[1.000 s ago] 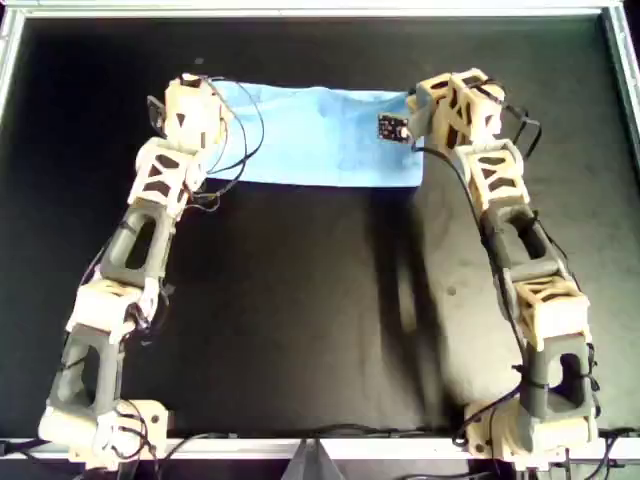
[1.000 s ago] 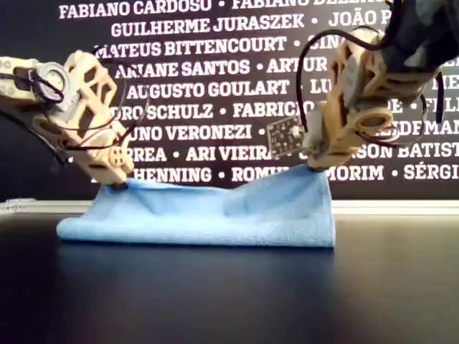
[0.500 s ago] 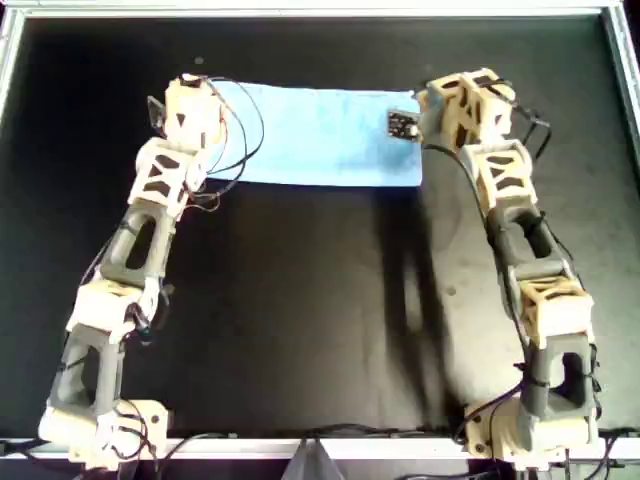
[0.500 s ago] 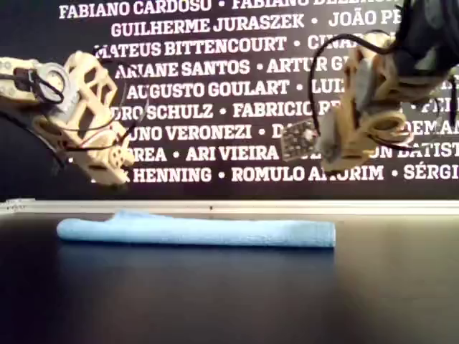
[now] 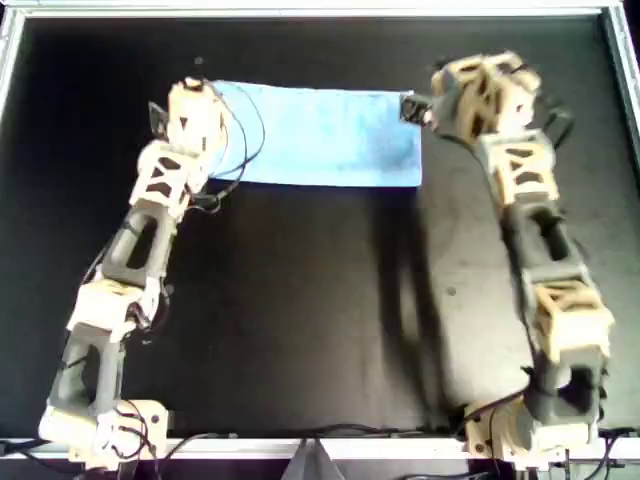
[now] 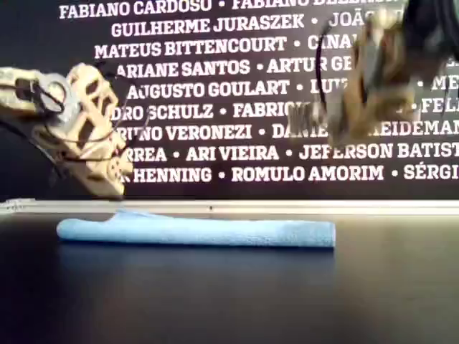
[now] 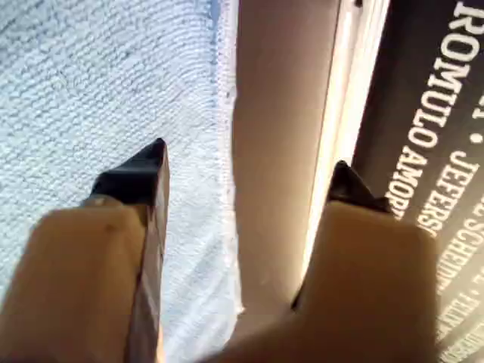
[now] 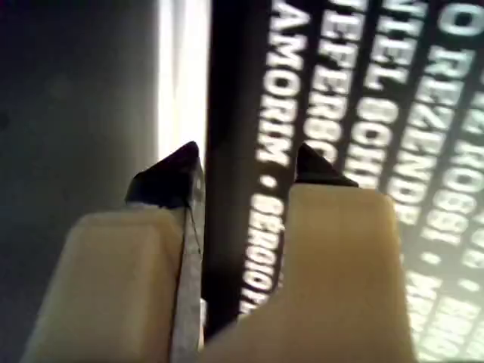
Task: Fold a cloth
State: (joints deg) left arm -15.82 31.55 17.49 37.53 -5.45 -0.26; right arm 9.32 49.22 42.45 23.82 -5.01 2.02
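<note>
The cloth (image 5: 320, 135) is a light sky-blue strip, folded and lying flat near the far edge of the black table; the exterior view shows the cloth (image 6: 197, 231) as a low band. My left gripper (image 5: 192, 98) hovers over the cloth's corner at the overhead view's left. In the left wrist view the left gripper (image 7: 248, 170) is open and empty, above the hem of the cloth (image 7: 91, 91). My right gripper (image 5: 445, 95) is off the cloth's other end, raised and blurred (image 6: 351, 132). The right gripper (image 8: 248, 168) is open and faces the back wall.
A metal frame (image 5: 320, 10) rims the black table. A dark banner with white names (image 6: 215, 72) stands just behind the cloth. Both arms stretch from the overhead view's near edge toward the far edge.
One second ago both grippers held the cloth's top edge raised; it has been let go and lies flat. The right gripper has risen and swung away from the cloth; the left lowered slightly.
</note>
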